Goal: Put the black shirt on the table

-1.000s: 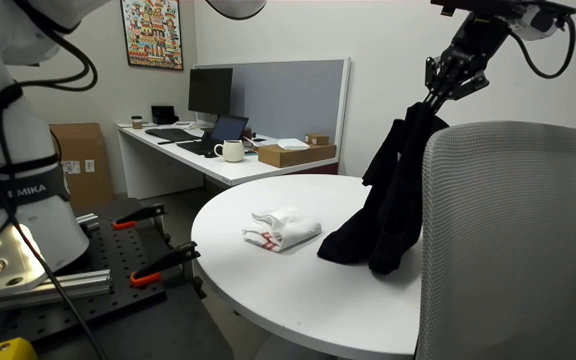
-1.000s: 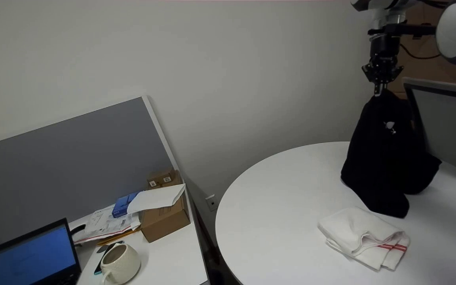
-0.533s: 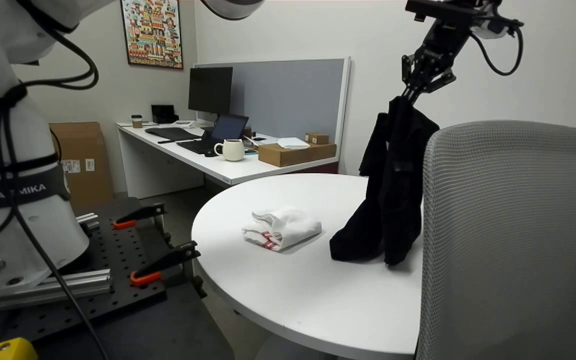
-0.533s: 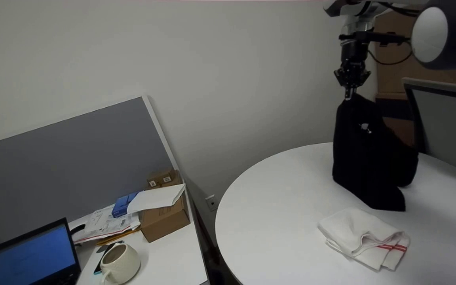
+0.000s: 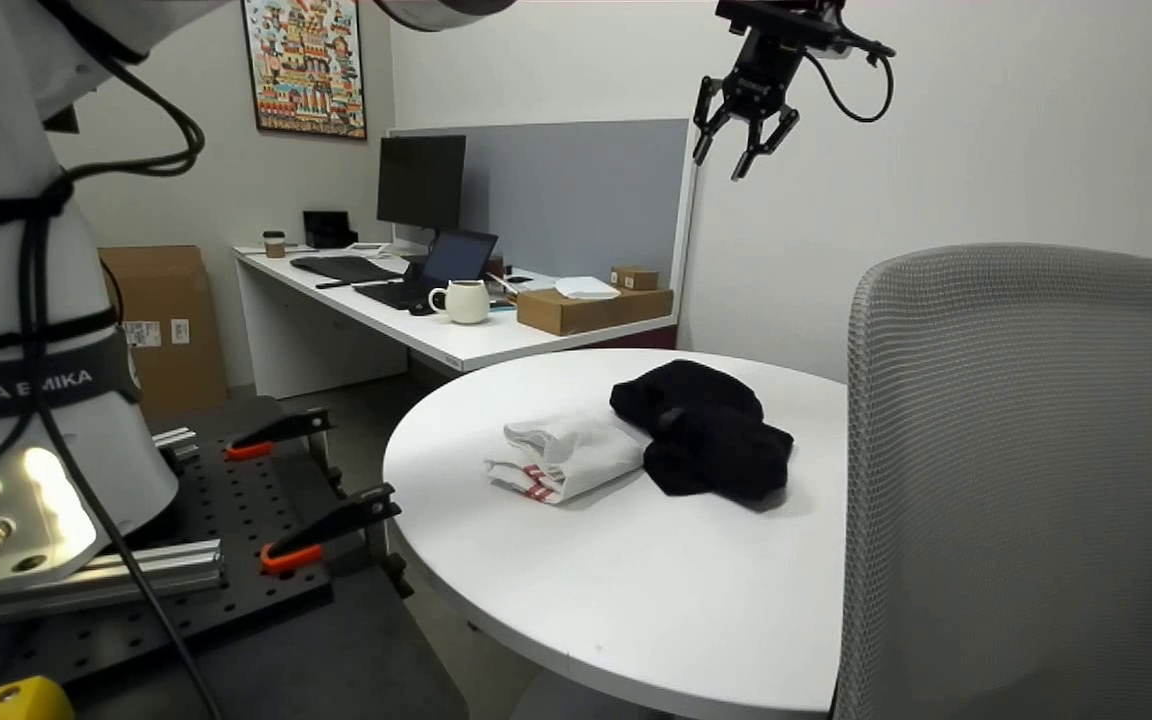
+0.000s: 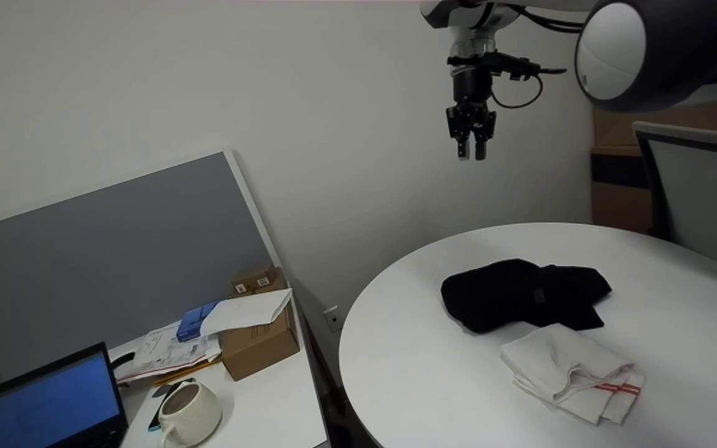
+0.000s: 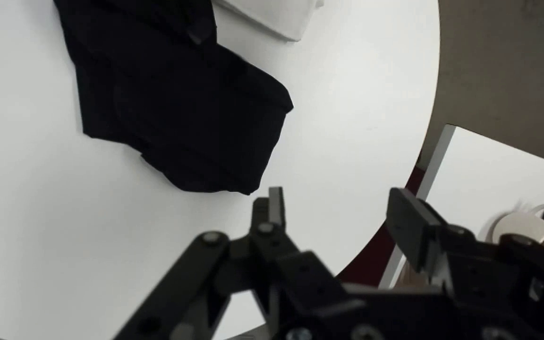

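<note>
The black shirt (image 5: 711,440) (image 6: 514,295) lies crumpled on the round white table (image 5: 596,600) (image 6: 408,367) in both exterior views. My gripper (image 5: 719,168) (image 6: 472,157) hangs well above the tabletop, apart from the shirt. Its jaws stand open with nothing between them. In the wrist view the shirt (image 7: 182,108) spreads over the upper left, and the open gripper (image 7: 335,193) comes in from below, with bare tabletop and the table's edge seen between its fingers.
A folded white cloth with red marks (image 5: 566,460) (image 6: 570,373) lies right beside the shirt. A grey mesh chair (image 5: 1026,480) stands at the table's side. The office desk (image 5: 496,345) with a mug (image 5: 463,302), laptop and brown box (image 5: 593,310) is close to the table.
The gripper was shut on the shirt, which hung down to the tabletop. It has opened, the shirt has dropped into a heap, and the arm has moved left in both exterior views.
</note>
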Motion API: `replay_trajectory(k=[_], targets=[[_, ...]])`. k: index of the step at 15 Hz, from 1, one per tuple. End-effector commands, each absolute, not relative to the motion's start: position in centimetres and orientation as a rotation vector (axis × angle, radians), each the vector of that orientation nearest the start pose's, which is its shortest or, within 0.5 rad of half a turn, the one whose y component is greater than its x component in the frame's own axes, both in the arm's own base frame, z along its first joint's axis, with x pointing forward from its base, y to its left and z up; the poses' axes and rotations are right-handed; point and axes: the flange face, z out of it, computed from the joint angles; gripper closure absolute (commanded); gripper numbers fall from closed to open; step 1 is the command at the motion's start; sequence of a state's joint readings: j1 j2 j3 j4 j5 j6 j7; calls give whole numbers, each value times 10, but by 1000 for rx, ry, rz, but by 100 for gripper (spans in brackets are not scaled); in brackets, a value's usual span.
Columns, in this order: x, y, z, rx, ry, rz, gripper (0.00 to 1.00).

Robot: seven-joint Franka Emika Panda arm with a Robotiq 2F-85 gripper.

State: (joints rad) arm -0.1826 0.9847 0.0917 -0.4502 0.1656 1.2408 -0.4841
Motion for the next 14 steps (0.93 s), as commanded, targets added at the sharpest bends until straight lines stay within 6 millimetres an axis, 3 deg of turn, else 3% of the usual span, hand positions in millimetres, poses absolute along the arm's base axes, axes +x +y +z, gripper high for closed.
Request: replay_trajectory(k=[1,3,6,10,14], targets=[[732,-75,478,-2764,-708,138,10],[723,-82,485,-2690,-768,149,0],[701,-109,485,-2561,-855,237,0],[675,-152,487,-2531,-905,376,0],[661,-163,490,-2510,-979,484,0]])
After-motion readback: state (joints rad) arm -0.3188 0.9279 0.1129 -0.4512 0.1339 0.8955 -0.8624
